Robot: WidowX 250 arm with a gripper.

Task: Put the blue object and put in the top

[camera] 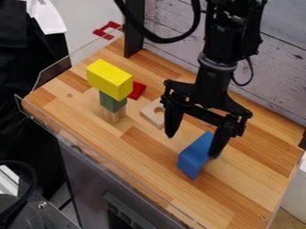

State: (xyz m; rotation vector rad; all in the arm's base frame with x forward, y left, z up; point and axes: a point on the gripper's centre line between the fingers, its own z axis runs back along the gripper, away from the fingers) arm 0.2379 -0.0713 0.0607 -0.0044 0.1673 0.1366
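- In the camera view, my gripper hangs above the counter, fingers spread wide apart; I can't tell whether the one at frame right touches the block.
- I see the blue block lying below the gripper, its long axis slanting from lower left to upper right in frame.
- It's plain blue, flat-faced and straight-edged, with a paler upper face.
- Well apart, at frame left, the yellow block tops the green one.
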